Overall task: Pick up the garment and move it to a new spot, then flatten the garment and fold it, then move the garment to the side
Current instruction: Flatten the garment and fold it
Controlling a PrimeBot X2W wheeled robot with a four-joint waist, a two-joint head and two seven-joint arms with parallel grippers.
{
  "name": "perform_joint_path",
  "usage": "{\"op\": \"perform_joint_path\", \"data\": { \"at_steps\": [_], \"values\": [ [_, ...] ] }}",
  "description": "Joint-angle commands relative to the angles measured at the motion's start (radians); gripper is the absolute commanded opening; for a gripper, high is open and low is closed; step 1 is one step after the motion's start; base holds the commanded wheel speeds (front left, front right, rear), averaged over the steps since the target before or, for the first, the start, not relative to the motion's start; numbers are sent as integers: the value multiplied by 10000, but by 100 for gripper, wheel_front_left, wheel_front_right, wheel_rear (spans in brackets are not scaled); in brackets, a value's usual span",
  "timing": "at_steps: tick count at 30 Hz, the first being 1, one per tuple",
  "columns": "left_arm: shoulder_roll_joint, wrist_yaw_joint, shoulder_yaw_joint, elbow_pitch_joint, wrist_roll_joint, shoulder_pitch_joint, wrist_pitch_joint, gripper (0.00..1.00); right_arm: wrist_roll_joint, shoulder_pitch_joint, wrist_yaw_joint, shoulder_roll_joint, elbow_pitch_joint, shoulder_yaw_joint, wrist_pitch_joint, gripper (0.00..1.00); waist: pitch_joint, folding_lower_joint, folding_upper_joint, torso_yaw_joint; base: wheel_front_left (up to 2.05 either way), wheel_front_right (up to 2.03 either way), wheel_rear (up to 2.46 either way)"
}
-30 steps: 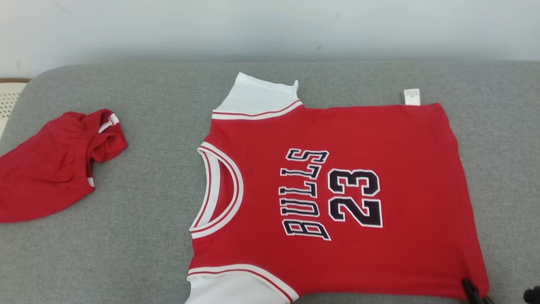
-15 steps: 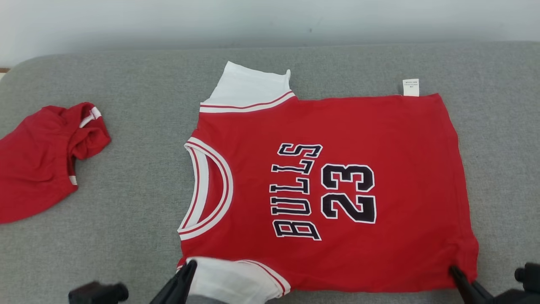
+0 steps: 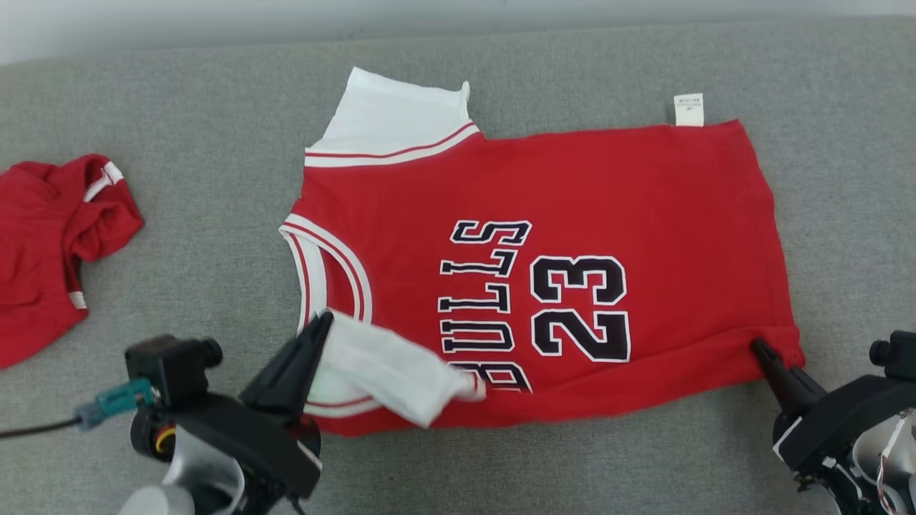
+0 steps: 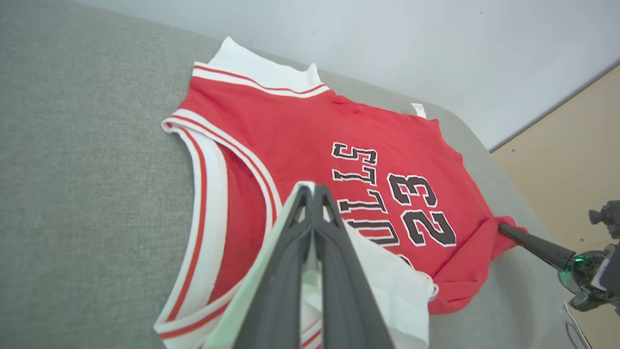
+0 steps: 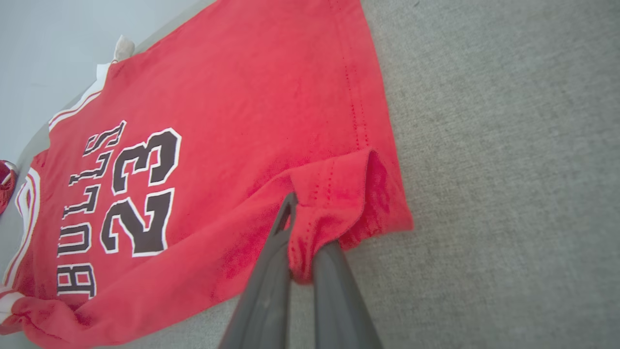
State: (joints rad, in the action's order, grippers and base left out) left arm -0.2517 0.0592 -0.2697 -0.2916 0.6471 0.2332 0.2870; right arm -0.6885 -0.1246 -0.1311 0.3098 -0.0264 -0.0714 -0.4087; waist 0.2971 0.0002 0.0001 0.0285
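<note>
The garment (image 3: 572, 186) is a red jersey with white sleeves and "BULLS 23" print, spread flat on the grey cushion (image 3: 179, 214). My left gripper (image 3: 322, 322) is shut on its near white sleeve (image 3: 386, 365), which is lifted and laid back over the red front. In the left wrist view the closed fingers (image 4: 290, 252) pinch that white cloth (image 4: 387, 281) above the garment (image 4: 300, 131). My right gripper (image 3: 757, 349) is shut on the near hem corner, which bunches around the fingers (image 5: 271, 271) over the garment (image 5: 218, 97).
A second, crumpled red garment (image 3: 43, 243) lies at the cushion's far left. A pale wall (image 4: 387, 43) runs behind the cushion. Wooden floor (image 4: 571, 145) shows past the cushion's right end. Bare cushion lies in front of the jersey and to its right.
The camera has tilted down. My left gripper has carried the white sleeve over the jersey. The right gripper has drawn the hem corner inward.
</note>
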Motion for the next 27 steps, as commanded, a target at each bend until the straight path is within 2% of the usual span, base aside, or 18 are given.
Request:
{"op": "perform_joint_path", "data": {
  "at_steps": [1, 6, 10, 25, 26, 27],
  "values": [
    [64, -54, 78, 260, 68, 321, -142, 0, -21, -220, 6, 84, 193, -17, 91, 0, 247, -2, -1, -22, 0, 0, 0],
    [295, -239, 139, 1263, 58, 1177, -579, 0, -438, -757, 6, -24, 925, 67, 147, 0, 541, -2, -1, -37, 0, 0, 0],
    [429, -320, 214, 1771, -112, 1667, -1045, 0, -1308, -1033, 8, -331, 982, 264, -379, 0, 761, -2, -1, -89, 0, 0, 0],
    [728, -476, 310, 3234, -194, 2783, -1920, 0, -1387, -2567, 9, -306, 1600, 601, -1550, 0, 1176, -2, -1, -121, 0, 0, 0],
    [797, -455, 336, 3346, -132, 2830, -1961, 0, -1463, -2614, 9, -379, 1581, 629, -1512, 38, 1193, -2, -1, -116, 0, 0, 0],
    [844, -457, 350, 3436, -76, 2848, -2014, 12, -1511, -2606, 9, -439, 1563, 681, -1507, 94, 1205, -2, -1, -109, 0, 0, 0]
  ]
}}
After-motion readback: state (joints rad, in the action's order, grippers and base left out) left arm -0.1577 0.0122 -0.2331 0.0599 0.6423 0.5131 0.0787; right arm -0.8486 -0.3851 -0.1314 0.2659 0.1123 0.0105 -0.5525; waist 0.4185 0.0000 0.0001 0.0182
